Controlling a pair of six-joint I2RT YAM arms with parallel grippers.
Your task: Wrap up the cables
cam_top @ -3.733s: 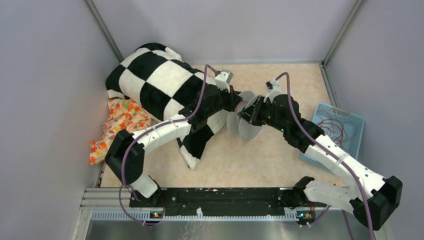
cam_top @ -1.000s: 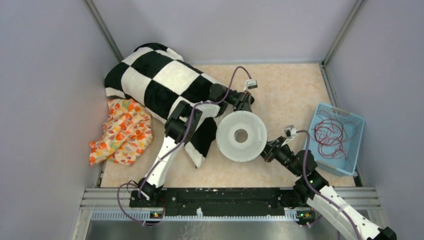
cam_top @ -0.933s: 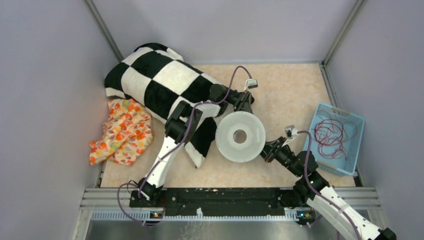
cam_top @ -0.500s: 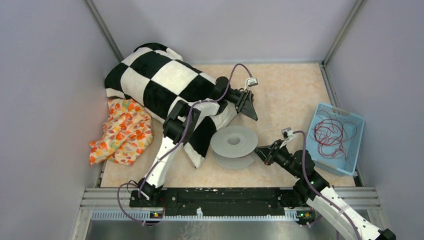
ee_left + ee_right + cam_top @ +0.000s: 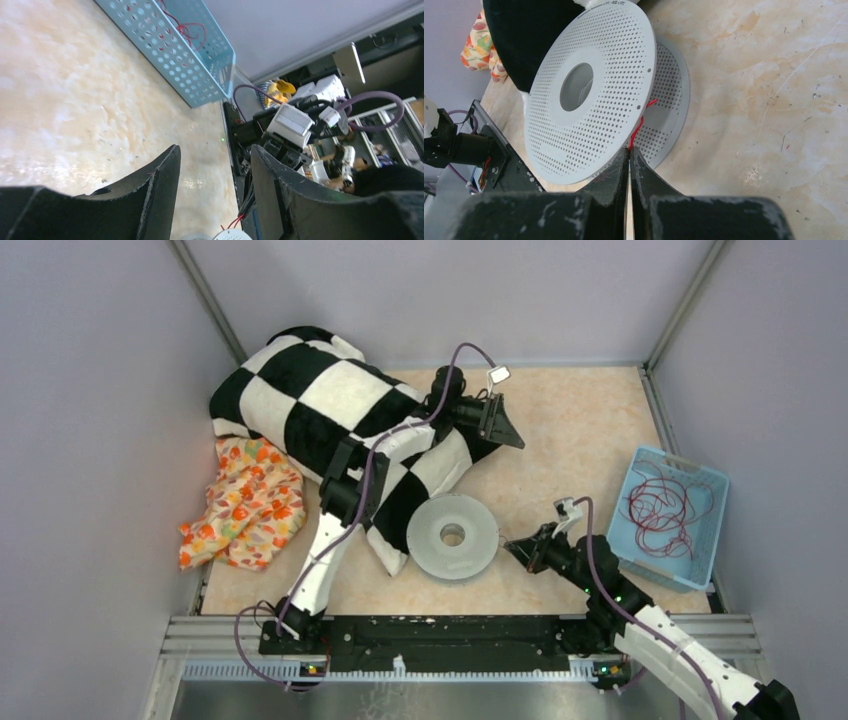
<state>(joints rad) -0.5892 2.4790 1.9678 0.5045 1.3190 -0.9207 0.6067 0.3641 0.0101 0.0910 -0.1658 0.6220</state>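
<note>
Right pincer (image 5: 629,151) low, tight on cable (image 5: 642,121)

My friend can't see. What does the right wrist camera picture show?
The right gripper pinches a thin red cable that runs up to a white spool full of little holes, lying on the tan table. A black pillow sits behind it.

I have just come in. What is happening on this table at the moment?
The right gripper is shut on a thin red cable at the edge of the white spool, which lies on the table. The left gripper is open and empty, raised beside the checkered blanket. More red cables lie loose in the blue basket.
</note>
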